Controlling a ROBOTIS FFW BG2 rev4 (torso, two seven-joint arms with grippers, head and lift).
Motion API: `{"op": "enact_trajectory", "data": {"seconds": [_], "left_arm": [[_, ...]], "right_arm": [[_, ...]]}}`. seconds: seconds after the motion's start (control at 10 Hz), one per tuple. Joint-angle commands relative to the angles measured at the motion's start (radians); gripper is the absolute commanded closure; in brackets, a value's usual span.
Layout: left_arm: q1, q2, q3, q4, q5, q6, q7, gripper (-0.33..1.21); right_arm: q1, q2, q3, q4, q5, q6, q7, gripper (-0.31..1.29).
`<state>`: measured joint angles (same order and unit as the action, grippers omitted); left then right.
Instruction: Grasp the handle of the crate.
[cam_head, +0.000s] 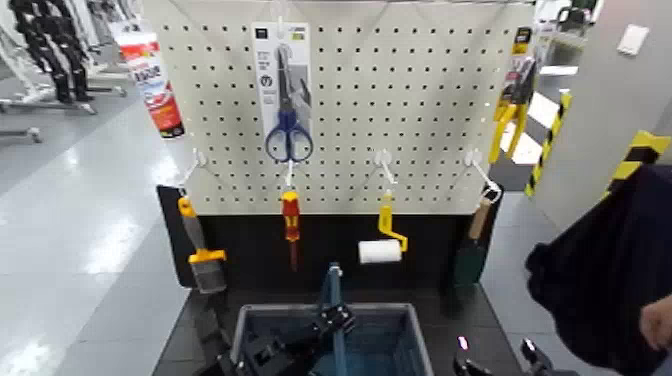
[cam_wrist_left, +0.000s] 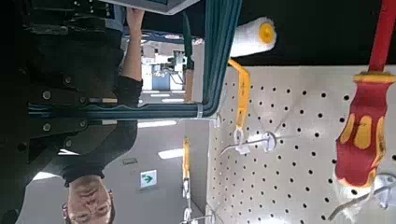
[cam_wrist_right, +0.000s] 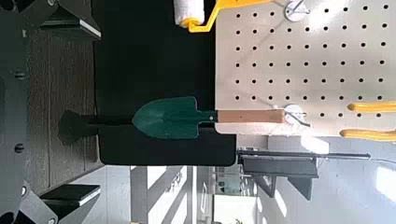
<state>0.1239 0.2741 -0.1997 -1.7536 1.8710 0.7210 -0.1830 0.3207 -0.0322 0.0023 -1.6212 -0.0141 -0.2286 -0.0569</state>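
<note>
Jaws of left gripper (cam_head: 336, 322) seemingly clasp the handle (cam_head: 331, 285); right gripper (cam_head: 497, 358) beside crate (cam_head: 258, 315).

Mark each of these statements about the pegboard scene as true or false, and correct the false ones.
1. The scissors hang on the pegboard in their pack. True.
2. The left gripper is at the handle of the crate. True.
3. The paint roller lies inside the crate. False: it hangs on a pegboard hook.
4. The screwdriver has a blue handle. False: it is red and yellow.
5. The right gripper holds the green trowel. False: the trowel hangs from a hook; the gripper is low, right of the crate.
</note>
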Motion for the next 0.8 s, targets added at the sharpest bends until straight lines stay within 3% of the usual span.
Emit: {"op": "enact_trajectory", "data": {"seconds": [0.1, 0.8], "left_arm": [[0.028, 0.010, 0.005, -0.047, 0.020, -0.026, 0.019, 1.19], [0.031, 0.001, -0.001, -0.047, 0.027, -0.026, 0.020, 1.19]], "right_arm": [[0.003, 0.002, 0.002, 0.000, 0.008, -0.002, -0.009, 0.14], [0.000, -0.002, 0.002, -0.012, 0.014, 0.020, -0.017, 0.15]]}}
